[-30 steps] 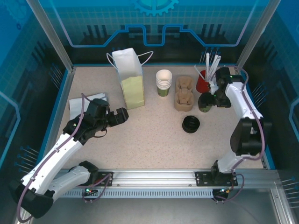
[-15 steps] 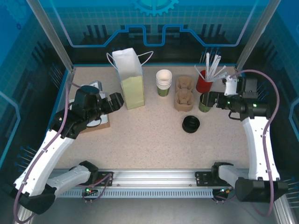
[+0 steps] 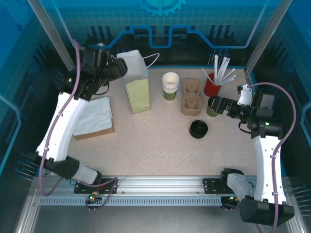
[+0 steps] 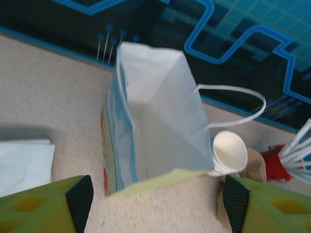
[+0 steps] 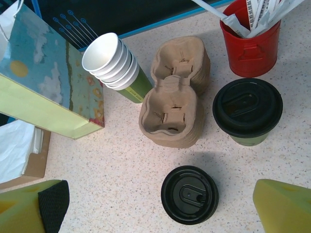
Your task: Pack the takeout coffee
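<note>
The takeout coffee (image 5: 248, 110) is a small olive-green cup with a black lid, standing upright on the table in front of the red tin; from above it shows at the right (image 3: 210, 110). My right gripper (image 5: 167, 208) hovers above the table, open, with nothing held, and from above it (image 3: 219, 104) sits just right of the coffee. The paper bag (image 4: 155, 116) stands open-topped at the back (image 3: 137, 90). My left gripper (image 4: 158, 204) is raised over the bag's near edge, open and holding nothing; from above it (image 3: 118, 68) is at the bag's upper left.
A stack of lidless cups (image 3: 170, 85) and stacked cardboard carriers (image 3: 191, 97) stand between bag and coffee. A red tin of straws (image 3: 212, 86) is behind the coffee. Loose black lids (image 3: 198, 129) lie in front. A napkin box (image 3: 95, 116) sits at the left.
The left arm has risen from over the napkin box to the back, above the bag's top, its jaws a little narrower. The right arm swung back to the right and has now steadied.
</note>
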You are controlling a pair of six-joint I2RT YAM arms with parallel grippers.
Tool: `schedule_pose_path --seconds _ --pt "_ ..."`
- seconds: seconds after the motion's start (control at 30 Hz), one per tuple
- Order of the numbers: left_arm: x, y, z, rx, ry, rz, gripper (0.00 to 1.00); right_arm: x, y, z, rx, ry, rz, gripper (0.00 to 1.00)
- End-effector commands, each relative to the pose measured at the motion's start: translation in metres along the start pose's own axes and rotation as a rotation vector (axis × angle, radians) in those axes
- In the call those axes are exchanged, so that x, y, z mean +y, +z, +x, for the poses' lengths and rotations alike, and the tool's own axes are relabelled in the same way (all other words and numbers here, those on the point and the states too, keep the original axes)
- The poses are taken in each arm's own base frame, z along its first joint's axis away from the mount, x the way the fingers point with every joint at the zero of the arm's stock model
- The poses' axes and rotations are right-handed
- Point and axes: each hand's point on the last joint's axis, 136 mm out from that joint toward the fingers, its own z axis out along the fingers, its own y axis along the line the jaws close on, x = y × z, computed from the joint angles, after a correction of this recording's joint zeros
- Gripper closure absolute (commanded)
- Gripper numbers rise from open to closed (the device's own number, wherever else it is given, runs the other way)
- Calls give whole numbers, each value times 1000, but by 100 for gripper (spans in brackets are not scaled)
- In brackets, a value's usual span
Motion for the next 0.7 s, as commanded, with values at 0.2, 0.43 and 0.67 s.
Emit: schedule_pose_path --seconds 0.2,0.43,0.67 --pt "-23 45 -21 -48 261 -172 24 -15 12 9 41 9 33 0" --pt "-26 87 -29 -80 345 -262 17 -19 19 13 72 12 32 0" --pt "-6 119 -18 -34 367 -348 14 -20 23 16 90 23 25 0"
